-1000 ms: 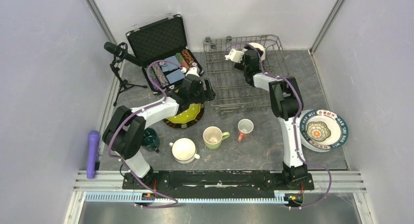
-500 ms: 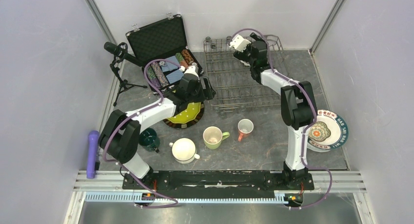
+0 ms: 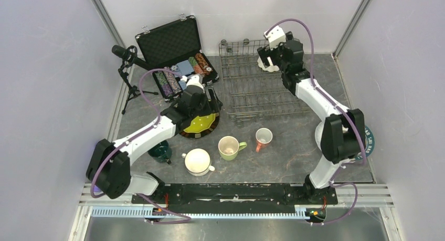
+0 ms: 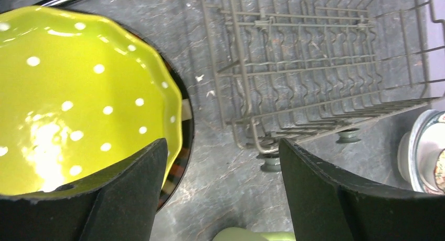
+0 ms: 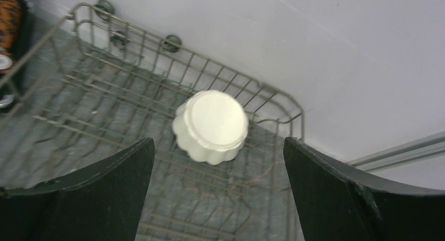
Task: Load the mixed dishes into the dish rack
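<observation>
Lime-green with white dots, the plate [image 4: 78, 99] lies under the left hand [image 4: 221, 146], which is spread wide and holds nothing. One finger [image 4: 131, 194] sits over the plate's rim, though I cannot tell whether it touches, and the dish rack [image 4: 309, 73] stands on the desk [image 4: 220, 194] just ahead and to the right. The right hand [image 5: 218, 144] hangs fully spread and empty above the rack's far corner, where a white bowl [image 5: 212, 125] lies upside down in the rack below, between its fingers.

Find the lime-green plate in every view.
Top external: lime-green plate left of centre, off the dish rack's near-left corner.
Left wrist: fills the left half, rack to its right.
Right wrist: not in it.
Shared landmark: the dish rack, in all three.
</observation>
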